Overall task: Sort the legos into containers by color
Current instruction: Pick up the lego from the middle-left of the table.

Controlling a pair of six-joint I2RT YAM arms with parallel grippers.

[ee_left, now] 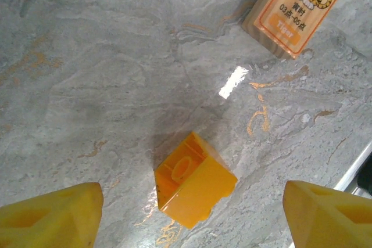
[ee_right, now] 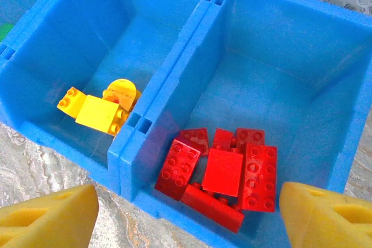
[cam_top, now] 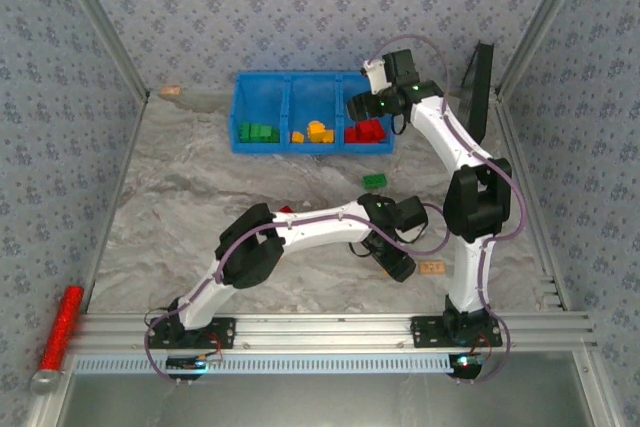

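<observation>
Currently the left gripper (ee_left: 189, 218) is wide open and hangs low over the worktop (ee_left: 87, 85). One orange brick (ee_left: 195, 187) lies on the marbled surface between its yellow fingertips (ee_left: 49, 216), and they do not touch it. A wooden block (ee_left: 296, 7) with a tiger picture lies near, beyond the brick. The right gripper (ee_right: 187, 216) is also open and empty, above the near wall of the blue bin (ee_right: 174, 79). Under it, the right compartment holds the red bricks (ee_right: 224, 169) and the middle one the orange-yellow bricks (ee_right: 102, 108). In the top view, green bricks (cam_top: 258, 132) are in the left compartment, and one green brick (cam_top: 375, 180) lies on the worktop in front of the bin.
</observation>
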